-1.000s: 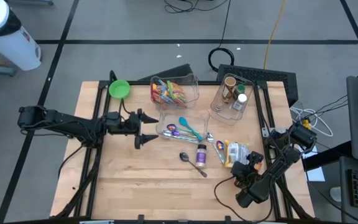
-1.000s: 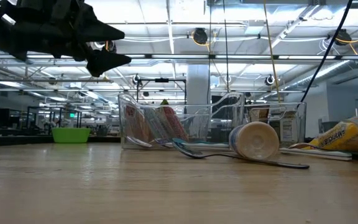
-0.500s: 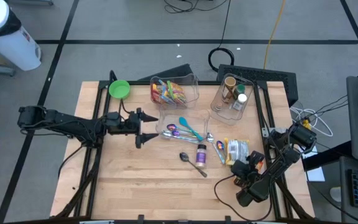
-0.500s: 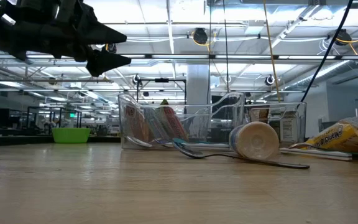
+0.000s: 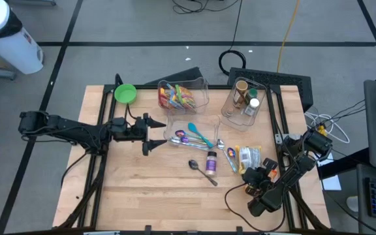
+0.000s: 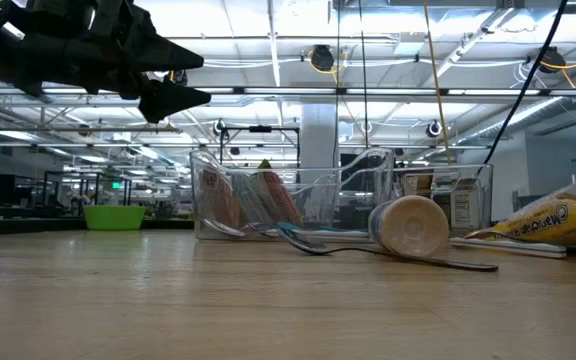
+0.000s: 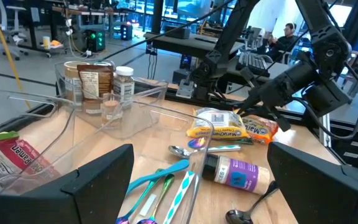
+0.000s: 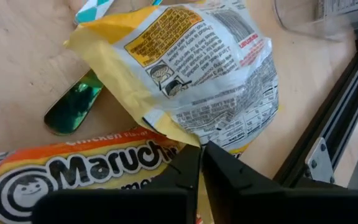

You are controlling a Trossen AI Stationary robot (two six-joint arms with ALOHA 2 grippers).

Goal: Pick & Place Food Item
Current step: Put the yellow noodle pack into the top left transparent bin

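Observation:
Two yellow-orange ramen packets lie overlapping on the table's right side; the right wrist view shows one printed-back up and one reading Maruchan. My right gripper slants down at their near edge, shut on a packet. My left gripper hangs open above the table's left half, level, with nothing between its fingers. My right gripper pinches the yellow edge of the back-up packet between its two fingertips, where that packet overlaps the Maruchan one. The fingers come slanting down from the table's near right. The packet's far part lies on the table; whether the Maruchan packet is caught too, I cannot tell.
A spice bottle and a spoon lie left of the packets. Clear bins hold spoons, packets and jars. A green bowl sits at the far left. A green spoon lies beside the packets.
My right gripper has shut on the packet's edge without shifting place. In the low view the packet's right end has tipped up a little.

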